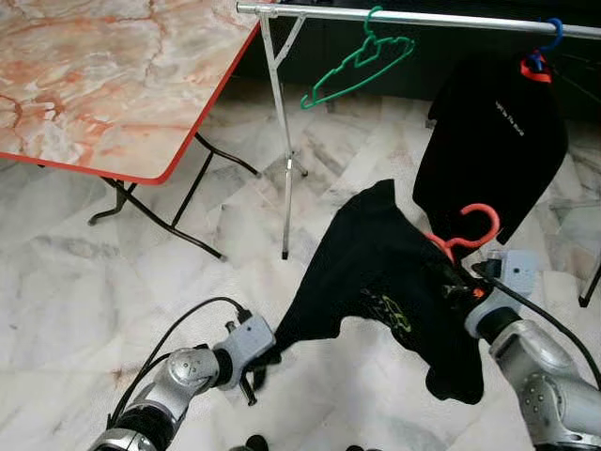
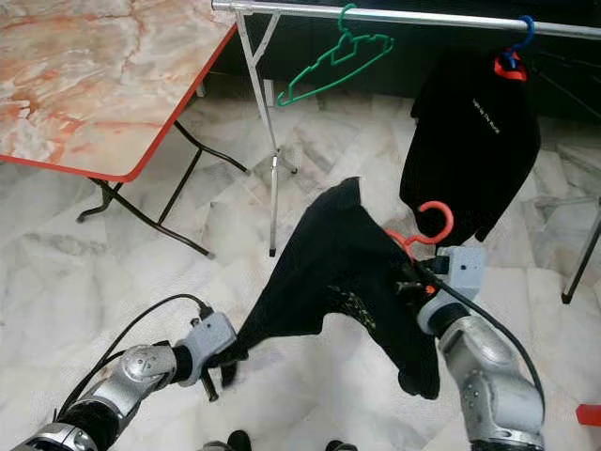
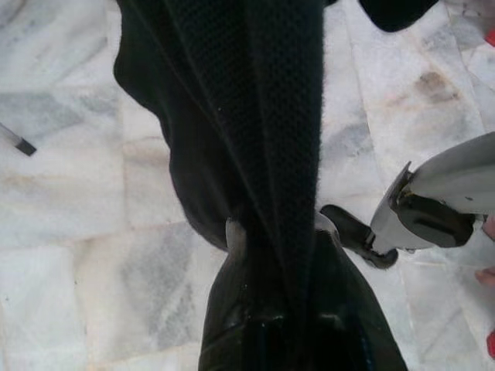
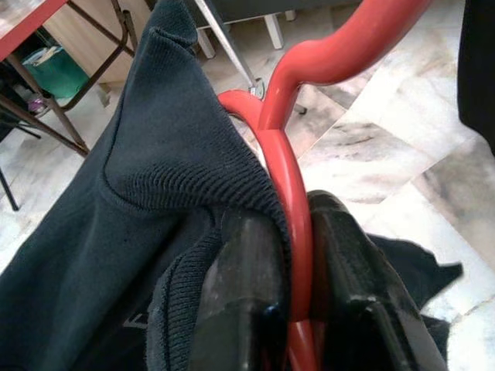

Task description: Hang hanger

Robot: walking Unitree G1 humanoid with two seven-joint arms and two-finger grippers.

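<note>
1. My right gripper has its fingers clamped on one arm of the red hanger, held below the metal rail, hook uppermost and curling toward my left.
2. A black shirt drapes from the hanger, its long axis running diagonally down to my left.
3. My left gripper has its fingers pinched on the shirt's lower edge, above the marble floor.
4. A green hanger and a second black garment hang on the rail.
</note>
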